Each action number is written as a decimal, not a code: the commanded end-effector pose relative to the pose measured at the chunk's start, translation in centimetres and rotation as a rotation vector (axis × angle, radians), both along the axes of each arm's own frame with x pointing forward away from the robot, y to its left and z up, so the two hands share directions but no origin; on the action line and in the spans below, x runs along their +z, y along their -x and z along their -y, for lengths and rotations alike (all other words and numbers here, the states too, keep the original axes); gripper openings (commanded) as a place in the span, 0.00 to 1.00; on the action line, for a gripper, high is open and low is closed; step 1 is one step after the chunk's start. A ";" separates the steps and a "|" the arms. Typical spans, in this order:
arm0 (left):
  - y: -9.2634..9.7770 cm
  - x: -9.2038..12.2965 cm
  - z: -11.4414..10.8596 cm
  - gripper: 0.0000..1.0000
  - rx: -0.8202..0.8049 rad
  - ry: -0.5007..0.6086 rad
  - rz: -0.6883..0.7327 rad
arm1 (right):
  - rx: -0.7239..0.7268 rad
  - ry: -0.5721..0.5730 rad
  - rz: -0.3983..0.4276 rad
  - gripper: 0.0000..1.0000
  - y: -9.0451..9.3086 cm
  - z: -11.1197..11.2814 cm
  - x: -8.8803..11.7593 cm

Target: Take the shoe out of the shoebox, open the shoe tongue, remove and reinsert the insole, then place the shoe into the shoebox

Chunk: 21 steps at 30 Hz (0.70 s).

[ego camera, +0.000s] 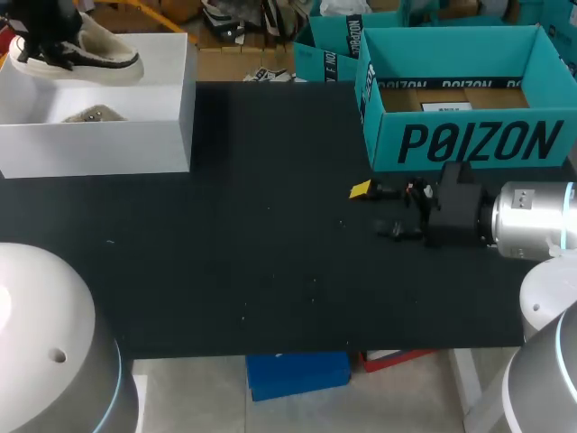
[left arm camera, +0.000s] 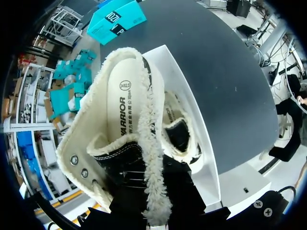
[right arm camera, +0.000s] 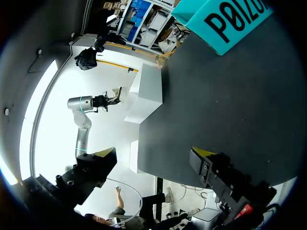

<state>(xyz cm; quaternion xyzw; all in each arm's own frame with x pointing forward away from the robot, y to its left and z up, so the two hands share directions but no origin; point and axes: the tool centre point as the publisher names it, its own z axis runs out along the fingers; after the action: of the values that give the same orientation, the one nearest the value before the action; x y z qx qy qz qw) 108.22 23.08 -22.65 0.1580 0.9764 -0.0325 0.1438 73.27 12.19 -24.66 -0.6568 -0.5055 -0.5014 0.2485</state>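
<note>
The black desk (ego camera: 270,253) stretches beneath both pincers. On it, just beyond the right pincer (ego camera: 374,210), stands a teal box (ego camera: 469,135). This pincer hangs well above the desk, fingers spread wide with nothing between them. The white shoebox (ego camera: 99,135) sits directly below the left pincer (ego camera: 36,41), well apart from the right one. The left pincer is clamped on the fleecy collar of the shoe (ego camera: 104,54), holding it clear above the shoebox, heel ahead of the fingers. A second shoe (ego camera: 90,115) lies in the shoebox under the held one. The pale insole (left arm camera: 120,105) shows inside the held shoe, ahead of the fingers
</note>
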 end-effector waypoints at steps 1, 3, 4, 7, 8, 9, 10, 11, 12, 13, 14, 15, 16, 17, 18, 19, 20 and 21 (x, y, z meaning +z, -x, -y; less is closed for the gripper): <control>0.3 0.2 0.0 0.00 0.000 -0.001 0.007 | -0.001 0.002 -0.001 1.00 0.0 0.0 0.0; 0.3 0.2 0.0 0.00 0.000 -0.001 0.007 | -0.001 0.002 -0.001 1.00 0.0 0.0 0.0; 0.3 0.2 0.0 0.00 0.000 -0.001 0.007 | -0.001 0.002 -0.001 1.00 0.0 0.0 0.0; 0.3 0.2 0.0 0.00 0.000 -0.001 0.007 | -0.001 0.002 -0.001 1.00 0.0 0.0 0.0; 0.3 0.2 0.0 0.00 0.000 -0.001 0.007 | -0.001 0.002 -0.001 1.00 0.0 0.0 0.0; 0.3 0.2 0.0 0.00 0.000 -0.001 0.007 | -0.001 0.002 -0.001 1.00 0.0 0.0 0.0; -0.3 0.0 0.1 0.00 0.001 -0.005 0.005 | -0.001 0.002 -0.001 1.00 0.0 0.0 0.0; -1.0 -0.1 0.0 0.00 0.006 0.004 0.002 | -0.001 0.002 -0.001 1.00 0.0 0.0 0.0; -1.6 -0.2 -0.1 0.00 0.015 -0.021 0.011 | -0.001 0.002 -0.001 1.00 0.0 0.0 0.0; -2.2 -0.3 -0.1 0.00 0.018 -0.013 0.011 | -0.001 0.002 -0.001 1.00 0.0 0.0 0.0; -2.7 -0.3 -0.1 0.00 0.023 0.016 -0.001 | -0.001 0.002 -0.001 1.00 0.0 0.0 0.0; -3.2 -0.3 -0.1 0.00 0.027 0.002 0.008 | -0.001 0.002 -0.001 1.00 0.0 0.0 0.0; -3.7 -0.3 -0.2 0.00 0.029 -0.001 0.010 | -0.001 0.002 -0.001 1.00 0.0 0.0 0.0; -4.2 -0.4 -0.2 0.00 0.029 0.010 0.007 | -0.001 0.002 -0.001 1.00 0.0 0.0 0.0; -4.7 -0.5 -0.3 0.00 0.034 0.006 0.009 | -0.001 0.002 -0.001 1.00 0.0 0.0 0.0; -5.0 -0.6 -0.3 0.00 0.039 0.002 0.011 | -0.001 0.002 -0.001 1.00 0.0 0.0 0.0; -5.3 -0.8 -0.3 0.00 0.045 0.008 0.000 | -0.001 0.002 -0.001 1.00 0.0 0.0 0.0; -5.6 -1.0 -0.3 0.00 0.046 0.009 0.000 | -0.001 0.002 -0.001 1.00 0.0 0.0 0.0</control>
<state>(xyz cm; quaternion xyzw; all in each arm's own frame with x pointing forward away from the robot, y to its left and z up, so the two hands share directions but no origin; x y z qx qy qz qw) 111.70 23.45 -23.27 0.1331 0.9781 -0.0302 0.1571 73.27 12.19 -24.66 -0.6568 -0.5055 -0.5014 0.2485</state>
